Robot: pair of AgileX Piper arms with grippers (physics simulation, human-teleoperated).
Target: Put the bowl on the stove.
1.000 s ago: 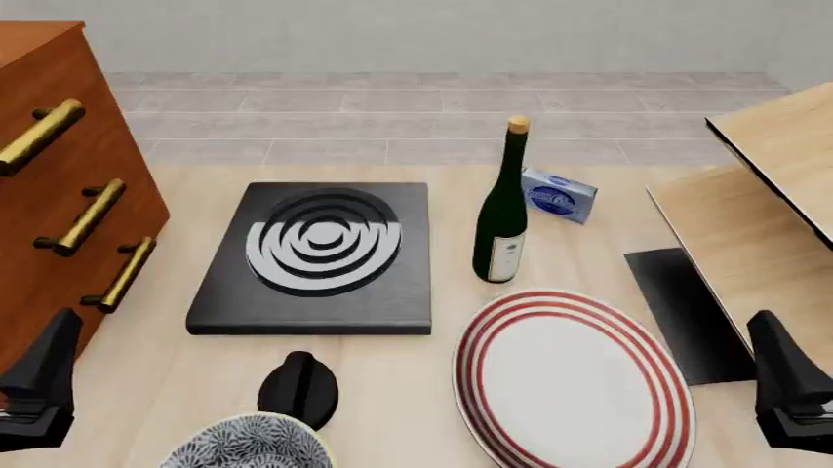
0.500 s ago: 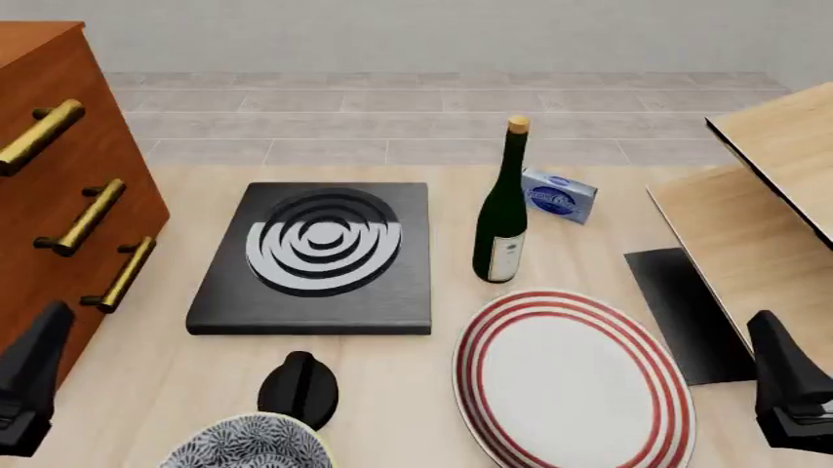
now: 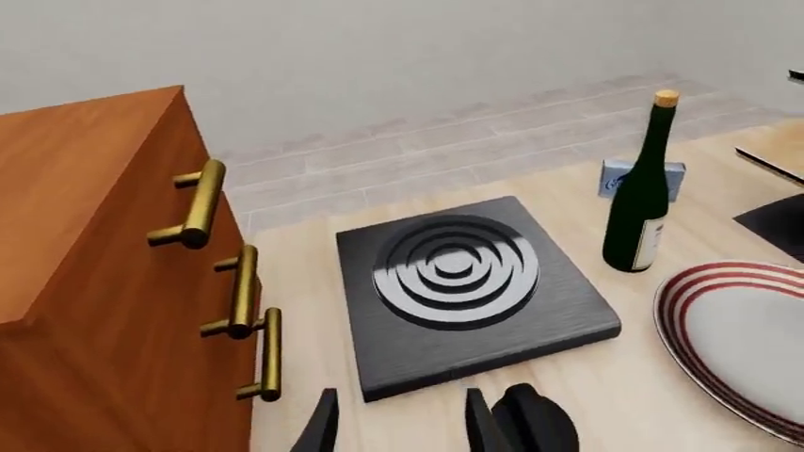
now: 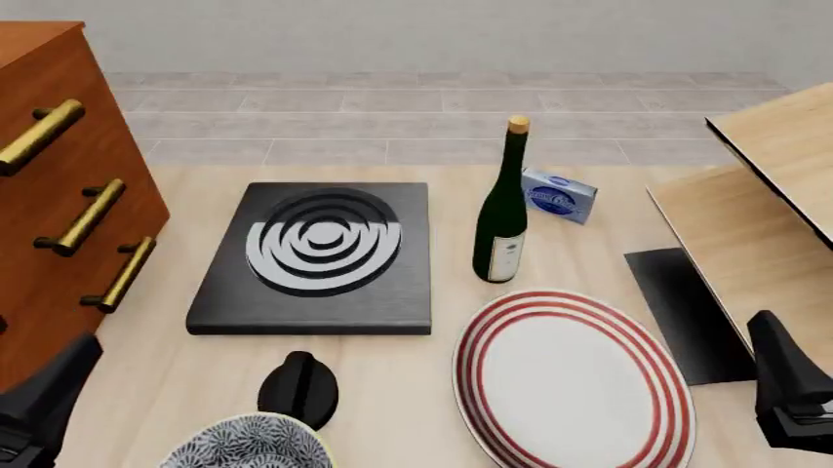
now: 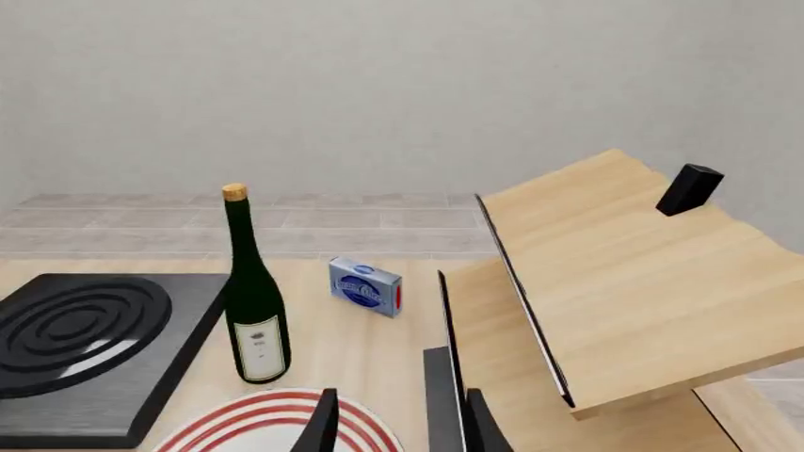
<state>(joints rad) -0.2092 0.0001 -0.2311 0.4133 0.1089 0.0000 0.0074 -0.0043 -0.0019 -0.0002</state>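
Pale wooden table meets grey tiled floor; both pincers gape, holding nothing.

Your bowl sits at the near edge, knob just behind it, stove beyond that. Right of them: plate, with bottle and small box behind.

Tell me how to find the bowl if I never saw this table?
Find the black stove with silver rings beside the wooden drawers. Come toward the table's near edge, past the small black knob. The bowl is deep with blue-and-white flowers, unlike the flat red-ringed plate.
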